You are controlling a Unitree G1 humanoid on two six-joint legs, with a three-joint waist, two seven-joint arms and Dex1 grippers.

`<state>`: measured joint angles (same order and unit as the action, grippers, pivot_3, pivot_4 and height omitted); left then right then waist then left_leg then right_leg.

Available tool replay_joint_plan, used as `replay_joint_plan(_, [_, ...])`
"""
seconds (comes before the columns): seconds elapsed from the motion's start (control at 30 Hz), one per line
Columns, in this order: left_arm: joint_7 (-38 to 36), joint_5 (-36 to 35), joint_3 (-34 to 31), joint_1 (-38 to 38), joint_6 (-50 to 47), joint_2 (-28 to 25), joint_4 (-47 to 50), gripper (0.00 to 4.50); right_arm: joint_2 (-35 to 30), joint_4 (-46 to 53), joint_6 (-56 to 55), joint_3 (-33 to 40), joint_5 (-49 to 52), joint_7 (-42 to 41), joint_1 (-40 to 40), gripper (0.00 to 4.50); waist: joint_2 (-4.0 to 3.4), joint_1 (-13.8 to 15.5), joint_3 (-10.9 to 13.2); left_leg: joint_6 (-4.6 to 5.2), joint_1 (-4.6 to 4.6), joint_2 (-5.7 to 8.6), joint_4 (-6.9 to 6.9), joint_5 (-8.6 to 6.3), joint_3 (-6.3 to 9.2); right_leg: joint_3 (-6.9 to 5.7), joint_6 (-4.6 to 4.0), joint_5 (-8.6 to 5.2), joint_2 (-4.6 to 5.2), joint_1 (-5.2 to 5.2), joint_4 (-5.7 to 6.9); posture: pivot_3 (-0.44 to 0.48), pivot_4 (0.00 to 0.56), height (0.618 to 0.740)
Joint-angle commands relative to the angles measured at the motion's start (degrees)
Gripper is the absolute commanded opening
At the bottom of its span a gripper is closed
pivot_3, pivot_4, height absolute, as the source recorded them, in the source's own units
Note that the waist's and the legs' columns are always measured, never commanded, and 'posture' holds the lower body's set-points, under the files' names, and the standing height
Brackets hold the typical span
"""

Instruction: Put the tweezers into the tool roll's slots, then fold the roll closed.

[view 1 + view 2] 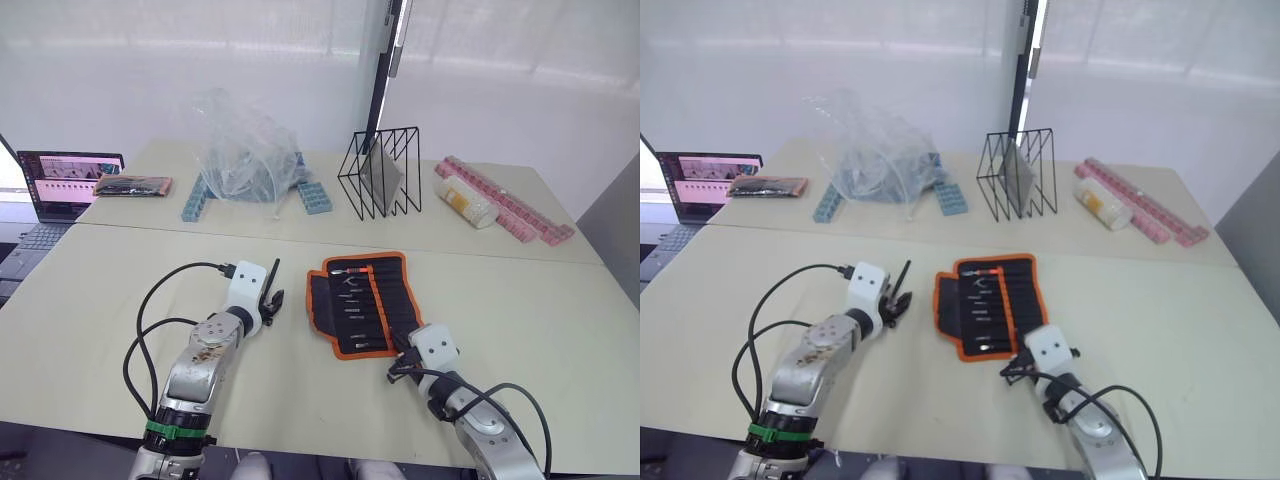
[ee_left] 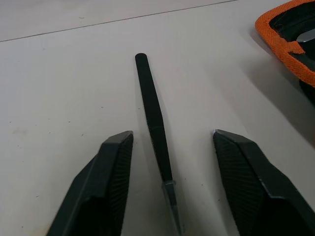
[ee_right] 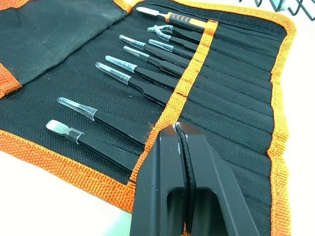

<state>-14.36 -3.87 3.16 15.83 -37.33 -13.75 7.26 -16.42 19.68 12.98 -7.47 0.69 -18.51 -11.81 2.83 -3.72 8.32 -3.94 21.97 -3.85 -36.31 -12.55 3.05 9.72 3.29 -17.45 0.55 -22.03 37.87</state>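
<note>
Tweezer [image 2: 153, 118]: slim, stiff, light, likely slippery; flat on surface [image 2: 59, 88] between spread left tool [image 2: 170, 184] fingers; pinch mid-shank. Roll [image 1: 362, 300]: soft fabric, open. Right tool [image 3: 184, 147] pressed together over slots [image 3: 231, 118].

Bare table [image 1: 100, 300] lies open around the tool roll [image 1: 362, 300] — wire rack [image 1: 380, 172] and plastic bag [image 1: 240, 150] stand well behind.

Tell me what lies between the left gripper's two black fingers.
A slim black tweezer lies on the pale table between the open left gripper's fingers, touching neither, in the left wrist view.
</note>
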Motion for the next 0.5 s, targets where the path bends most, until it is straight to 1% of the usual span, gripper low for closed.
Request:
replay_joint_plan(0.03, [-0.09, 0.38, 0.54, -0.95, -0.52, 0.0, -2.01, 1.08, -0.07, -2.76, 2.88, -1.29, -0.61, -0.25, -1.43, 0.0, -0.01, -0.06, 0.0, 0.0, 0.0, 0.0, 0.0, 0.0, 0.0, 0.0, 0.0, 0.0, 0.0, 0.0, 0.0, 0.0, 0.15, 0.72])
replay_joint_plan(0.13, [-0.23, 0.5, -0.06, -0.95, -0.19, -0.4, -2.47, 0.11, -0.03, -2.86, 2.9, -1.33, -0.6, -0.22, -1.35, 0.0, -0.01, -0.07, 0.0, 0.0, 0.02, 0.0, 0.02, 0.0, 0.0, 0.0, 0.0, 0.0, 0.0, 0.0, -0.01, 0.0, 0.15, 0.72])
replay_joint_plan(0.17, [-0.34, 0.5, -0.29, -0.9, -0.05, -0.63, -2.58, 0.03, -0.04, -2.89, 2.9, -1.33, -0.61, -0.22, -1.33, 0.0, -0.02, -0.07, 0.0, 0.0, 0.01, 0.0, 0.02, 0.0, 0.0, 0.0, 0.0, 0.0, 0.0, -0.01, -0.01, 0.0, 0.15, 0.72])
replay_joint_plan(0.33, [-2.29, 0.56, -1.51, -0.09, 1.5, -3.78, -2.95, 0.03, -0.04, -3.02, 2.89, -1.34, -0.59, -0.21, -1.21, 0.0, -0.04, -0.17, 0.01, 0.0, 0.01, -0.01, 0.04, 0.0, 0.0, 0.0, -0.01, -0.01, 0.0, -0.06, -0.03, 0.0, 0.15, 0.72])
replay_joint_plan(0.5, [-8.92, -1.53, -2.58, 2.12, 3.47, -9.5, -1.02, 0.03, 0.05, -3.21, 2.91, -1.49, -0.56, -0.16, -0.96, 0.0, -0.03, -0.45, 0.05, 0.0, 0.11, -0.02, 0.11, 0.0, 0.01, 0.0, 0.0, 0.0, -0.03, -0.08, 0.0, 0.0, 0.15, 0.72])
